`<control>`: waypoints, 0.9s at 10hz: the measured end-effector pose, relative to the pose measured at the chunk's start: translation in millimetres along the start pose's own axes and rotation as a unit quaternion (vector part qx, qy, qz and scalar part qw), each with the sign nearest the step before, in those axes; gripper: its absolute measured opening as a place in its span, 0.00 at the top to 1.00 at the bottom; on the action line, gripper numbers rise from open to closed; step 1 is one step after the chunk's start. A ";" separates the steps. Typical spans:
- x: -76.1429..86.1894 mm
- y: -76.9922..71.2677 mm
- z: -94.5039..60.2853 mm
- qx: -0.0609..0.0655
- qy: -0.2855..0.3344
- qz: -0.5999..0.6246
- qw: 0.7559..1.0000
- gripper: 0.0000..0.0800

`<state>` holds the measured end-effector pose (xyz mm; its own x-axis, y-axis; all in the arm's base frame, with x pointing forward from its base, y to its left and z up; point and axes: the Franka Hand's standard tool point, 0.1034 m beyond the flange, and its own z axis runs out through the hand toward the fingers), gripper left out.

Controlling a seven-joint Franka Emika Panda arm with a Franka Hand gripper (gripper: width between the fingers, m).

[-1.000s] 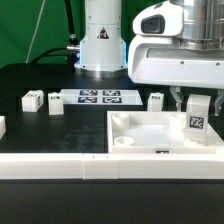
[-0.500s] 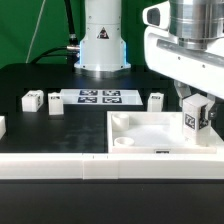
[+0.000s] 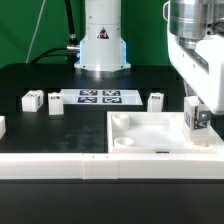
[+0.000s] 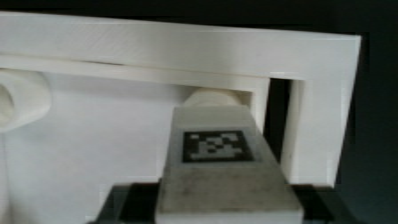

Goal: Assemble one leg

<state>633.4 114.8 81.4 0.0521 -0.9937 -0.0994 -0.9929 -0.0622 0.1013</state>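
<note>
Toward the exterior view's right, above tray [image 3: 140, 128] | gripper [image 3: 197, 114] pinching leg [image 4: 217, 150] | tray contact unclear

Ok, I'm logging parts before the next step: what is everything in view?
held leg: one, white, at the tray piece's corner, exterior view's right.
loose legs: three, white, on the table flanking the marker board.
tray piece: one, white, table's near side.
marker board: one, white with black tags, mid-table.
cut-off part: one, white, exterior view's left edge.
front rail: one, white, nearest the camera.
table: one, black.
robot base: one, white, behind the marker board.
fingers: two, dark, shut on the held leg.
</note>
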 end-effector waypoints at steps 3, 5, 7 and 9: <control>-2.3 0.5 1.0 -0.001 0.000 -0.031 1.000 0.27; -4.9 1.0 2.2 -0.002 0.002 -0.141 0.990 0.20; -7.2 -0.5 3.1 0.004 0.004 -0.234 0.972 0.19; -6.3 -0.5 3.5 0.003 0.004 -0.332 0.943 0.19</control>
<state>633.2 121.4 78.5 0.6633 -0.7368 -0.1310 -0.7418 -0.6705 0.0145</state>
